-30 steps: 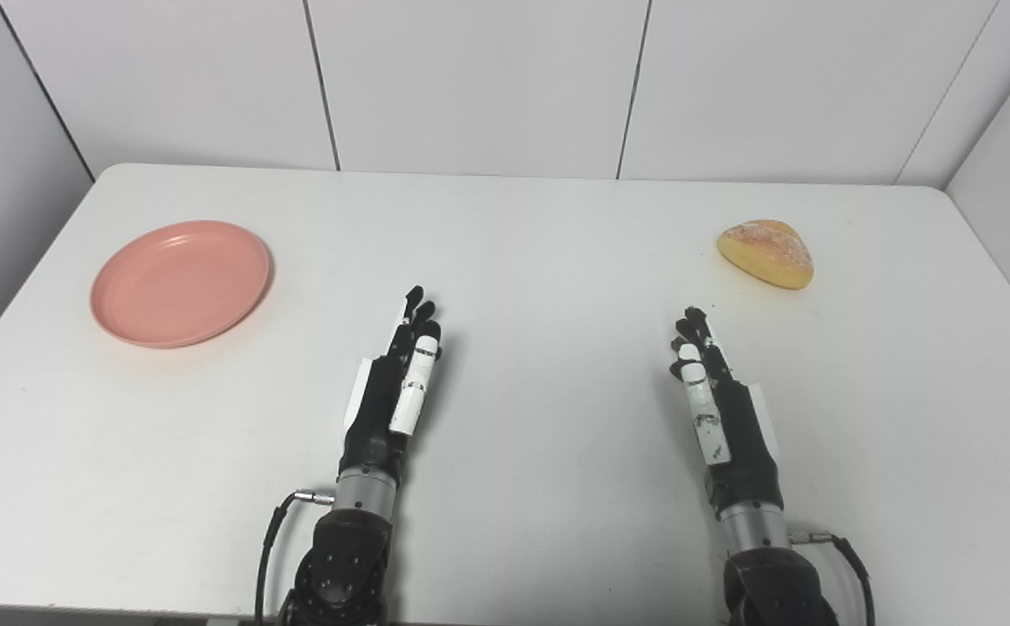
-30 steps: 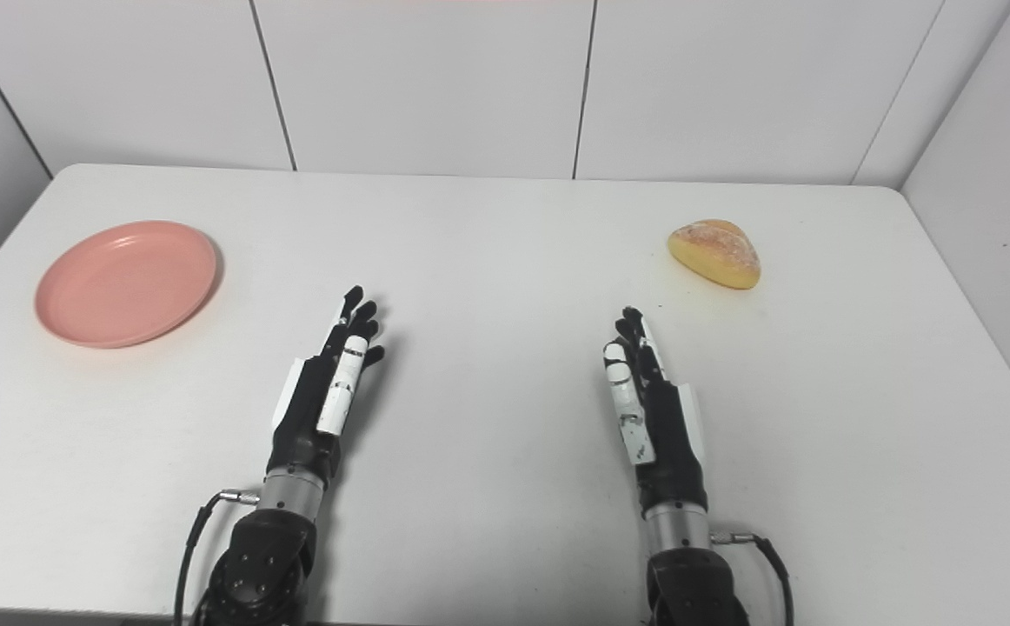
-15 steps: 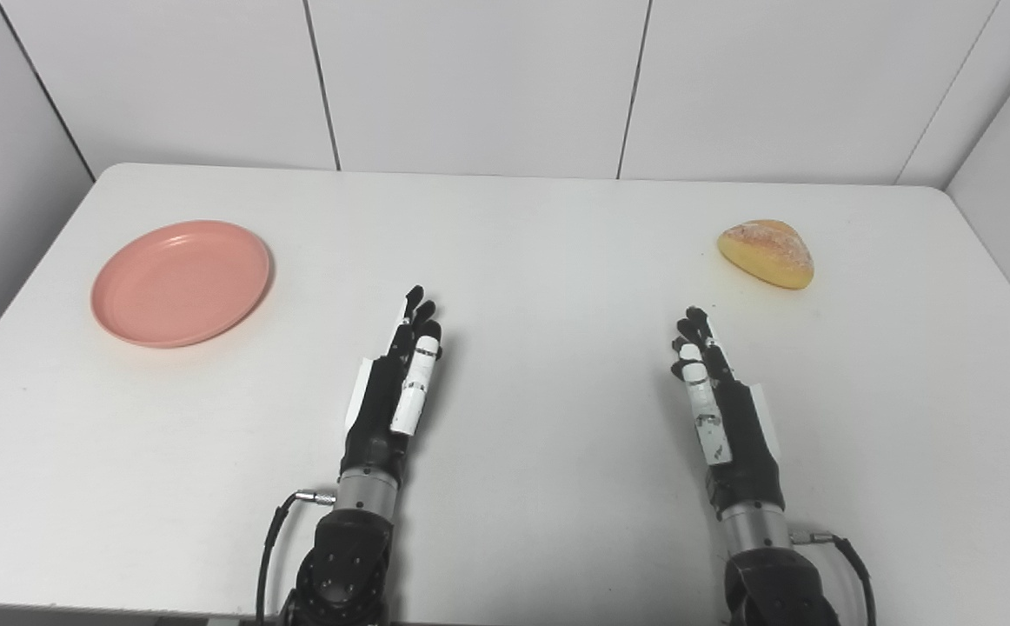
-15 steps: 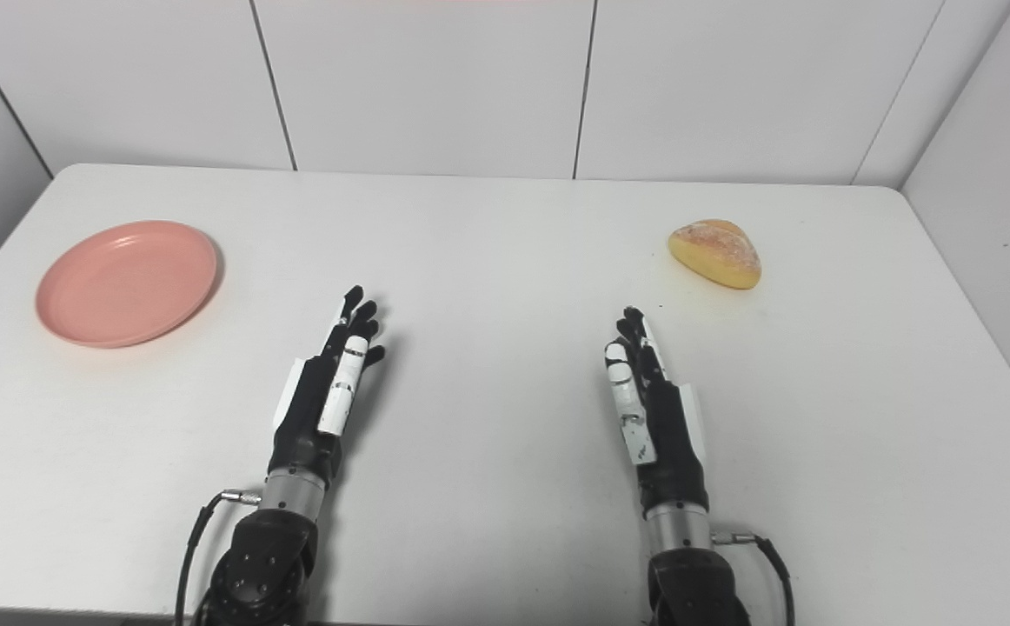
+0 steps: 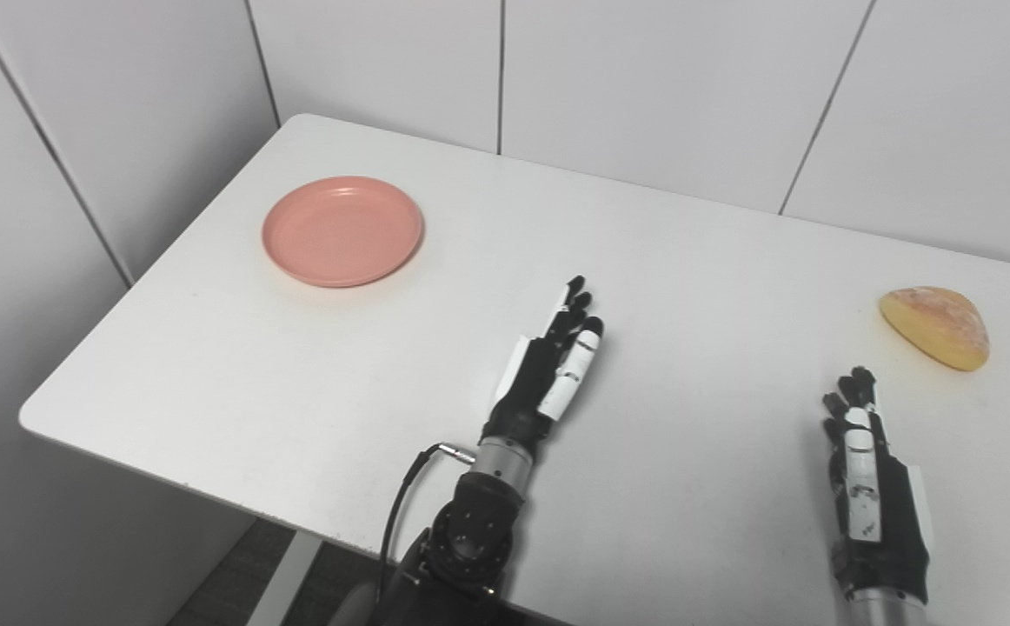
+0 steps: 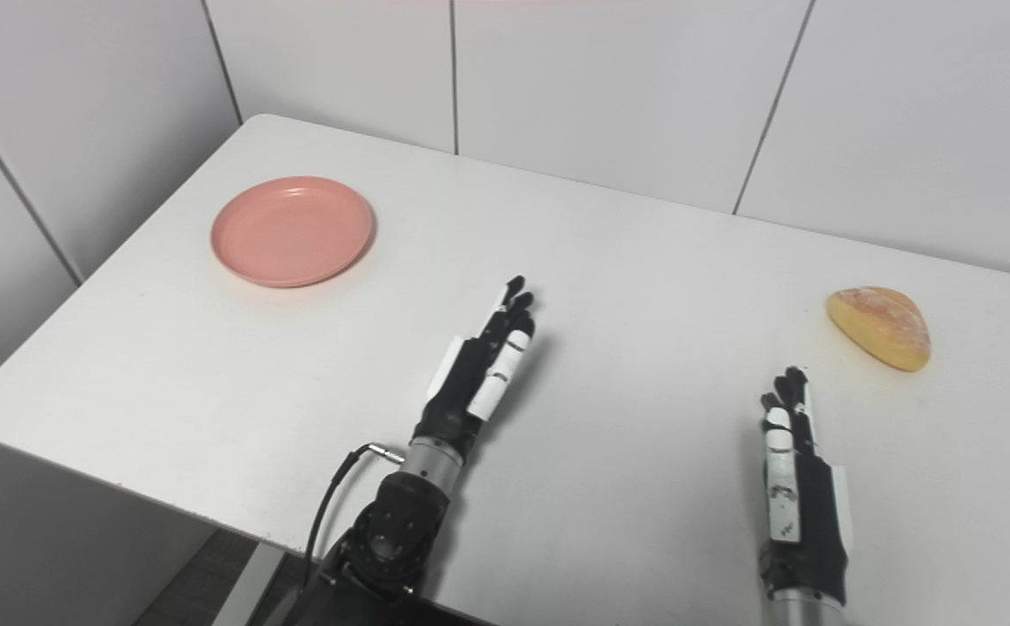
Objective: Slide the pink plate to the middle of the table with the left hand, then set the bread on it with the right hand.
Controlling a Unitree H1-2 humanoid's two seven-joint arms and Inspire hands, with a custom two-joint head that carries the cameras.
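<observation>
We note the left hand (image 5: 548,369) at centre frame, low over the white table (image 5: 696,261), its forearm rising from the bottom edge and leaning up and to the right. Its fingers (image 5: 571,309) lie straight and close together, the thumb alongside; the hand is flat, holds nothing and touches no object.

We note the right hand (image 5: 870,487) at lower right, its forearm entering from the bottom edge. It points almost straight up the frame, fingers extended and together, thumb laid along them. It too is flat and holds nothing.

We record the pink plate (image 5: 342,230) in the upper left of the frame, flat on the table near the left end, rim up and well apart from the left hand. It is round, so we give it no long axis.

We record the bread (image 5: 935,328) at the right edge of the frame, just above the right fingertips but not touching them. Its long axis runs from upper left to lower right, with the flatter side toward the lower left and the domed crust toward the upper right.
</observation>
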